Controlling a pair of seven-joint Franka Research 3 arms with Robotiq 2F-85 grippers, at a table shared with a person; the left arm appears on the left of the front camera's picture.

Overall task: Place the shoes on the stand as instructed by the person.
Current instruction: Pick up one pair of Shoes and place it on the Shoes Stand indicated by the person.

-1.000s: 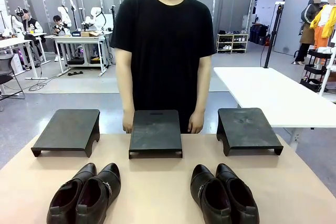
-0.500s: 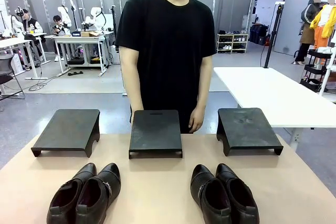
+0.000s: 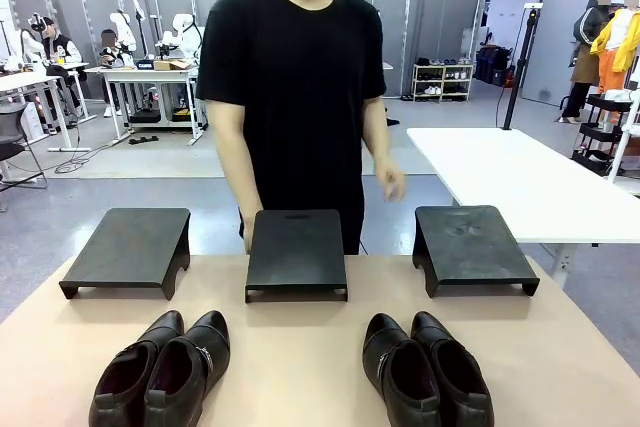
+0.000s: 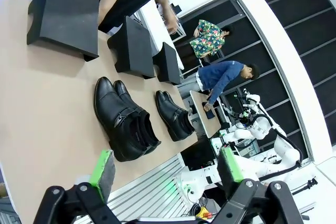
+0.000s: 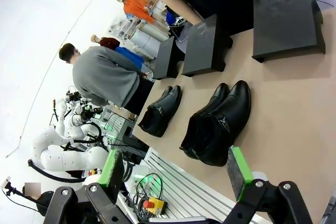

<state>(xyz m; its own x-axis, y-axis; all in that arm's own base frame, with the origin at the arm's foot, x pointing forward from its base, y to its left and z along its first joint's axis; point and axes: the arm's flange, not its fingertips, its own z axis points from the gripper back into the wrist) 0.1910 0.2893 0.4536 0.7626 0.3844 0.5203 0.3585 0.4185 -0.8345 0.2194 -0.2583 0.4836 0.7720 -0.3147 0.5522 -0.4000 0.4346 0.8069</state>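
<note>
Tan tabletop (image 3: 300,357) lies under my left gripper (image 4: 167,169) and right gripper (image 5: 176,167), both spread wide, holding nothing. Past them the left pair of shoes (image 3: 160,372) and right pair of shoes (image 3: 425,372) sit short of three black stands (image 3: 297,247); the person (image 3: 290,77) stands behind, one hand (image 3: 392,185) raised.

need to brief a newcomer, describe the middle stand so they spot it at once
On the tan table, three black stands line the far edge. The middle stand sits in front of the person. Unlike the left stand and right stand, it faces squarely forward and has a small slot near its far edge.
</note>
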